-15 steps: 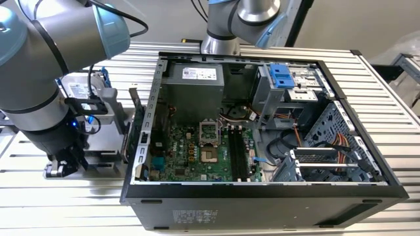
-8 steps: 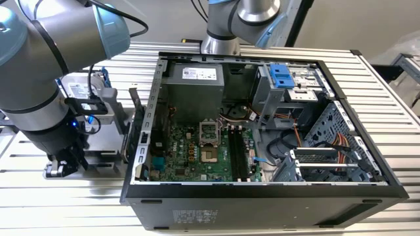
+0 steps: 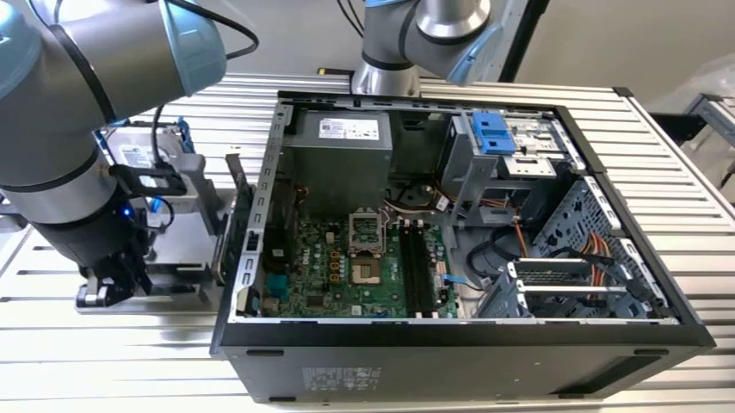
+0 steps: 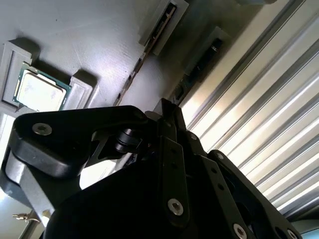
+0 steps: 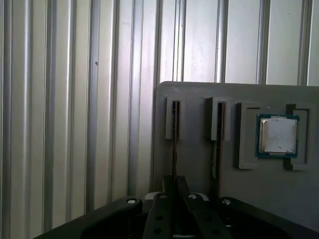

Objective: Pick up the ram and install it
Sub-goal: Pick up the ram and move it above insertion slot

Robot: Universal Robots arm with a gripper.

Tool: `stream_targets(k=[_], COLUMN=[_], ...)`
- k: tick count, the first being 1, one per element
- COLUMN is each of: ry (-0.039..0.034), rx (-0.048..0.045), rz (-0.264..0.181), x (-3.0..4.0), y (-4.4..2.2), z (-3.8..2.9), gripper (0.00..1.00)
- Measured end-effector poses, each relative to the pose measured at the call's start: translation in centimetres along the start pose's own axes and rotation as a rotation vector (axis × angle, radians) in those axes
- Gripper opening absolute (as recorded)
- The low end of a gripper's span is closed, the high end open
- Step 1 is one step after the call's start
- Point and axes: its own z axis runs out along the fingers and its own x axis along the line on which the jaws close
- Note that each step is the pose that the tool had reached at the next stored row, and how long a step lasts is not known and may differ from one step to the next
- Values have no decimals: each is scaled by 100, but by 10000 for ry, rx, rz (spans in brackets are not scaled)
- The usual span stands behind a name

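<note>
Pincer (image 5: 175,185) sits low over the gray holder (image 5: 199,169), right at the edge of the ram (image 5: 174,149) — whether it is clamped on the stick or apart, I cannot tell; the ram stands on edge in the slot nearest the holder's rim, a thin dark strip in both wrist views; a second stick (image 5: 218,144) stands in the next slot, just beside the ram and parallel to it; further along the holder a square silver processor chip (image 5: 277,135) lies flat in its recess; the holder rests on the slatted metal counter (image 5: 75,124); in the exterior view an open computer case (image 3: 460,353) stands beside the holder, toward the exterior view's right — its motherboard (image 3: 333,275) faces up.
</note>
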Motion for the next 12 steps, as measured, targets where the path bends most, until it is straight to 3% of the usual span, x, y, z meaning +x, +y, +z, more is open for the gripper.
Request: stream_targets(k=[12], ry=[0], rx=[-1], rz=[0], x=[0], y=[5], z=[-146], gripper=[0])
